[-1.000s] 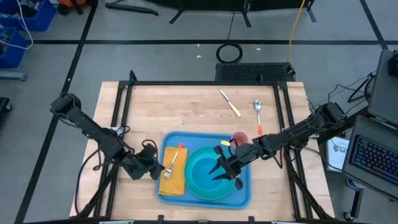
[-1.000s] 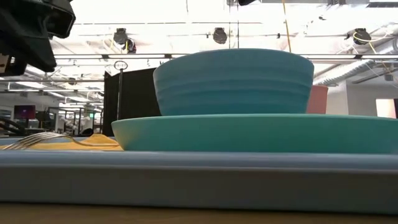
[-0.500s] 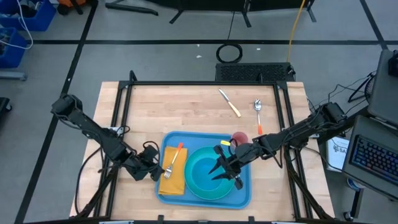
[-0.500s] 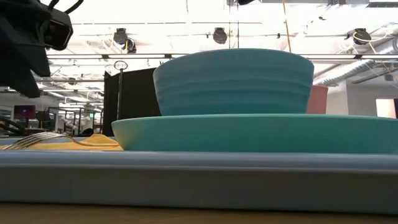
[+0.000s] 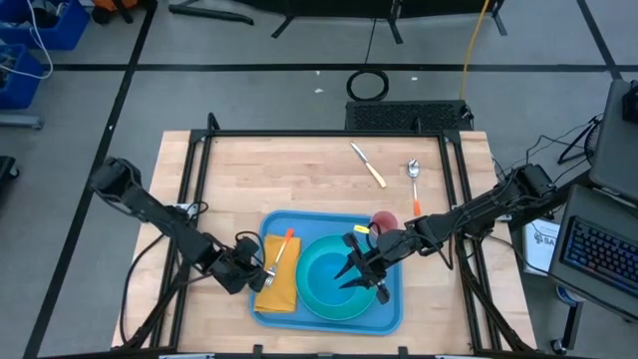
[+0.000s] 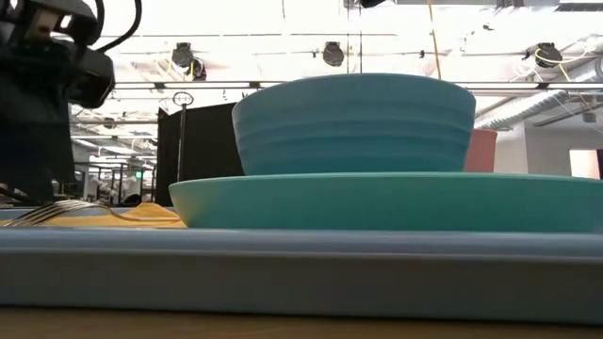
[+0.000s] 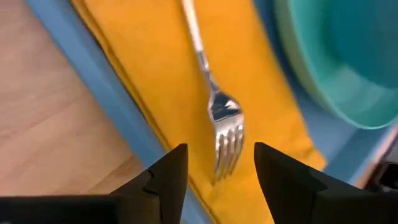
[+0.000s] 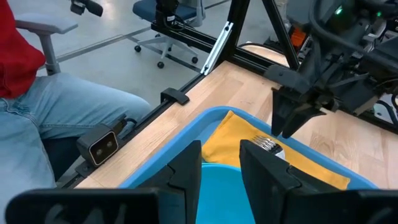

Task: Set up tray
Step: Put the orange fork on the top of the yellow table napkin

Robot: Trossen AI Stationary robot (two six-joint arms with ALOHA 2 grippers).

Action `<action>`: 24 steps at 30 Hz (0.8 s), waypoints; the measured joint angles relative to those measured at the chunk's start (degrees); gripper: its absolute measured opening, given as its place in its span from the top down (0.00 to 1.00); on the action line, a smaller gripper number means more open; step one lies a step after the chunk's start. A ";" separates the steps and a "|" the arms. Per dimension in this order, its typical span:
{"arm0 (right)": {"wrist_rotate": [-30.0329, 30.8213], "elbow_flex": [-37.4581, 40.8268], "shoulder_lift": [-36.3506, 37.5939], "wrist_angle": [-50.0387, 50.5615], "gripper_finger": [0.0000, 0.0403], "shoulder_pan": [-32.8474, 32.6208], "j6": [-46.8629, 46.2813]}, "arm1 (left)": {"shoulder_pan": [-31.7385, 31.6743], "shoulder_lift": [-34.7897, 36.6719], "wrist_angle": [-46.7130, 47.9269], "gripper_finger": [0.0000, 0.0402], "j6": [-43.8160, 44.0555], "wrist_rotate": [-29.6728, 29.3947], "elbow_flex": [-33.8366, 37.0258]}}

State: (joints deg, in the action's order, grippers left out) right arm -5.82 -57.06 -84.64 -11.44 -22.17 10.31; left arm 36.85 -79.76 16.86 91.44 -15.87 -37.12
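Right now your left gripper point(image 5: 261, 271) sits low at the near-left rim of the tray point(image 5: 315, 218), fingers parted, with the tines of the fork point(image 7: 213, 98) just ahead between the fingertips and the tray's raised edge running directly under them; bare wood lies open to its outer side. Your right gripper point(image 5: 351, 271) hangs over the bowl point(image 5: 328, 279), fingers spread, holding nothing, with the pink cup point(image 5: 385, 220) just behind its wrist. You'll see the tray as a large light-blue rectangle with rounded corners and a raised lip, lying between the two grippers near the front of the surface point(image 5: 299, 170). It carries a yellow-orange napkin point(image 5: 280, 274) with the fork on top, a turquoise plate point(image 6: 396, 200) with the bowl stacked on it, and the cup at its far right corner. Beyond the tray, a knife point(image 5: 368, 165) and a spoon point(image 5: 414, 183) lie apart on the light wooden surface, well clear of both grippers. A black frame borders the surface, and a seated person in jeans point(image 8: 56, 118) shows in the right wrist view.
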 joint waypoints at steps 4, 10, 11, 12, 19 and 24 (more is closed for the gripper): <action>-0.16 -0.02 0.00 0.00 0.75 0.00 0.00 | -0.31 -1.77 -1.45 0.53 -0.21 0.86 0.00; -0.18 -0.04 0.00 -0.06 0.75 0.00 0.00 | -1.27 -2.43 -4.03 0.53 -2.47 0.87 0.00; -0.18 -0.04 0.00 -0.05 0.75 0.00 0.00 | -1.36 -2.43 -3.94 0.53 -2.61 0.89 0.00; -0.18 -0.04 0.00 -0.07 0.75 0.00 0.00 | -1.53 -2.43 -3.80 0.53 -2.58 1.01 0.00; -0.18 -0.06 0.00 -0.11 0.75 0.00 0.00 | -1.70 -2.43 -3.19 0.53 -2.25 1.63 0.00; -0.18 -0.07 0.00 -0.11 0.75 0.00 0.00 | -2.00 -3.52 -5.05 0.53 -2.60 2.54 0.00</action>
State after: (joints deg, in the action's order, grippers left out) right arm -6.00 -57.12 -84.64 -11.55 -22.17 10.31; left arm 34.85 -83.28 11.81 88.84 -13.33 -37.12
